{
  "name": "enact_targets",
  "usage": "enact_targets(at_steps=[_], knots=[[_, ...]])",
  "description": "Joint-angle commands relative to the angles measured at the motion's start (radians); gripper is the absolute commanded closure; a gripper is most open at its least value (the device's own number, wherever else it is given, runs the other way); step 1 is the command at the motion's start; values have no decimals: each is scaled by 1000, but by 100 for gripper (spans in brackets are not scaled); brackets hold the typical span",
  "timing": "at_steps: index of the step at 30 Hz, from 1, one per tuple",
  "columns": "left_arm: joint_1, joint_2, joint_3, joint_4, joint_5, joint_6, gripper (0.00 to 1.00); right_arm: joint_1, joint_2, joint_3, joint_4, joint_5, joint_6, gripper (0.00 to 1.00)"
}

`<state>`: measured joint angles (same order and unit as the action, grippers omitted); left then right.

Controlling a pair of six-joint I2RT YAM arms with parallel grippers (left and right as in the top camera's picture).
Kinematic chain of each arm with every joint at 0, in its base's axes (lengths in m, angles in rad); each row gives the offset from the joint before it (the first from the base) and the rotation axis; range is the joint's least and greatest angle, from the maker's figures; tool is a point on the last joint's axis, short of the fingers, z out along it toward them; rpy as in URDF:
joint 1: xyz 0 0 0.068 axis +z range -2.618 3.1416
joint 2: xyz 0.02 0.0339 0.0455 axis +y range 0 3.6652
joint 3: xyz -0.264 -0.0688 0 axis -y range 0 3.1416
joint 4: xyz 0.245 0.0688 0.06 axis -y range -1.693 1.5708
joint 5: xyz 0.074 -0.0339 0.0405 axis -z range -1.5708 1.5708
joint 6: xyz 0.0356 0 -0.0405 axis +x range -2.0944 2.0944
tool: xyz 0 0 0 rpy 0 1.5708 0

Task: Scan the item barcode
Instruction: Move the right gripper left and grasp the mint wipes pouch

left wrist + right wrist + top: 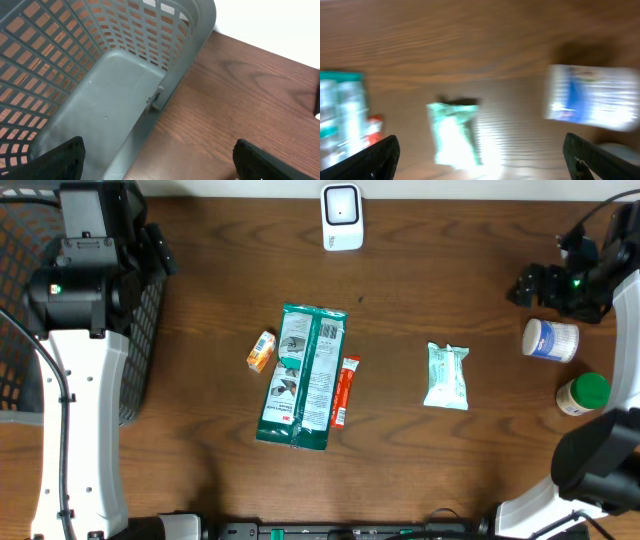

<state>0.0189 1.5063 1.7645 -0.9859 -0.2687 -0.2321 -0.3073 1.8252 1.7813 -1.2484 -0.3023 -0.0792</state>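
I count two claws on this rig, the left claw (159, 157) and the right claw (480, 155). There is one mesh basket (140, 350), beneath the left claw, and one white scanner (341, 217) between the two claws. Also between them I count three soft packs: one large green pack (302, 376), one thin red sachet (345, 391) and one small pale green pack (446, 376). There is one orange box (261, 351). Near the right claw are two jars, one white jar (551, 339) and one green-lidded jar (583, 394).

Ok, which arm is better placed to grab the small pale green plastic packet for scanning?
Probably right. The open right gripper hovers close to the small pale green plastic packet, which shows in its wrist view. The left gripper, also open, sits by the grey mesh basket on the far side.
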Motion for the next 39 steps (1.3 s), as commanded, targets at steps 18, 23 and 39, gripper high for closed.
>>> enact_targets(at_steps=[18,23,39], knots=[[4,1,7,1,-17,-2,10,210,-29,-480,247,-181,112,16],[4,1,7,1,-17,-2,10,249,-29,-619,409,17,225,24],[4,1,7,1,-16,-2,10,288,-29,-764,524,-147,621,46]])
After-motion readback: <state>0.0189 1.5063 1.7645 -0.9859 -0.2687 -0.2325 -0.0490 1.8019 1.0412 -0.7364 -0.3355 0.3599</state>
